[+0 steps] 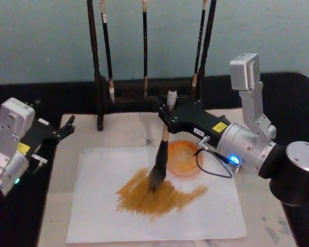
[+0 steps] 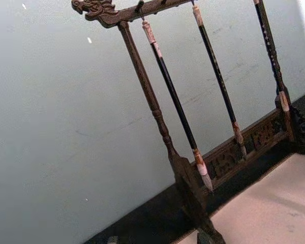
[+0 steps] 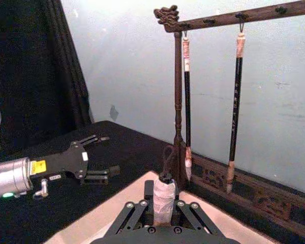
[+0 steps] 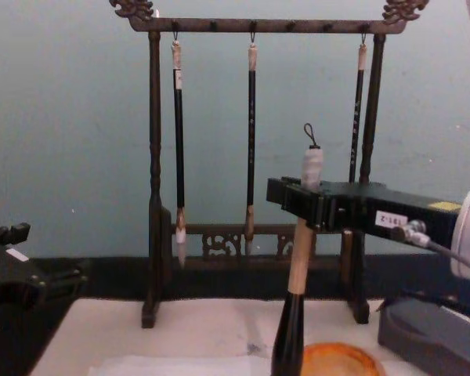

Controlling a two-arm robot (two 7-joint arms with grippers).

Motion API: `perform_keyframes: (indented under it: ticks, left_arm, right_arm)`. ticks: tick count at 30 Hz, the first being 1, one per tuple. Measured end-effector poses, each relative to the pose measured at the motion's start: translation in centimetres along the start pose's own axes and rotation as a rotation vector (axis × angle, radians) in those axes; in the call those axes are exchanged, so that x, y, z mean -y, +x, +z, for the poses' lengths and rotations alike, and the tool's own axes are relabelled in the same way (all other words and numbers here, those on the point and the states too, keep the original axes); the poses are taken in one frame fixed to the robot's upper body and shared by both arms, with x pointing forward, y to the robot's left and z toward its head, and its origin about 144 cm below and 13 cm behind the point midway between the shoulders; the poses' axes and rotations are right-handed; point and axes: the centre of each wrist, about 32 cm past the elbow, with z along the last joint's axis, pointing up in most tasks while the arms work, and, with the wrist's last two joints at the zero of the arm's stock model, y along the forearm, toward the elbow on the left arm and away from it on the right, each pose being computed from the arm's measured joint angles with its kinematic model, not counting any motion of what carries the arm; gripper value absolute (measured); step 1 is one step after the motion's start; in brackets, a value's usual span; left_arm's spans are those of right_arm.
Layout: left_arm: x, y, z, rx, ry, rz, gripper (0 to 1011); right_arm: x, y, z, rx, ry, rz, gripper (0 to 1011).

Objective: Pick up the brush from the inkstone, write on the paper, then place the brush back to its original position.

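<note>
Left black pincer (image 1: pixel 69 126) hangs spread open and empty over the black tabletop (image 1: pixel 26 218), beside the cream mat (image 1: pixel 59 200). Right black pincer (image 1: pixel 166 114) clamps the thick tan-handled brush (image 1: pixel 158 164) upright, bristles below on the white paper sheet (image 1: pixel 103 211), with the round orange inkstone (image 1: pixel 184 160) just right and ochre-smeared paper in front.

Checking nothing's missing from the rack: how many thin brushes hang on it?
3, all on the rack: the left brush beside the left post, the middle brush near the centre, the right brush against the right post. None appears hidden.
</note>
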Motion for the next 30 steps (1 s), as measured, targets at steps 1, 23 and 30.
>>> perform_keyframes:
  ticks: [1, 23, 30]
  left_arm:
    - [0.0, 0.0, 0.0, 0.0, 0.0, 0.0, 1009]
    - [0.0, 0.0, 0.0, 0.0, 0.0, 0.0, 1010]
    - [0.0, 0.0, 0.0, 0.0, 0.0, 0.0, 1010]
  right_arm:
    - [0.0, 0.0, 0.1, 0.0, 0.002, 0.004, 154]
    - [0.2, 0.8, 3.5, 0.017, 0.143, -0.036, 154]
    - [0.4, 1.0, 3.6, 0.002, 0.155, -0.055, 154]
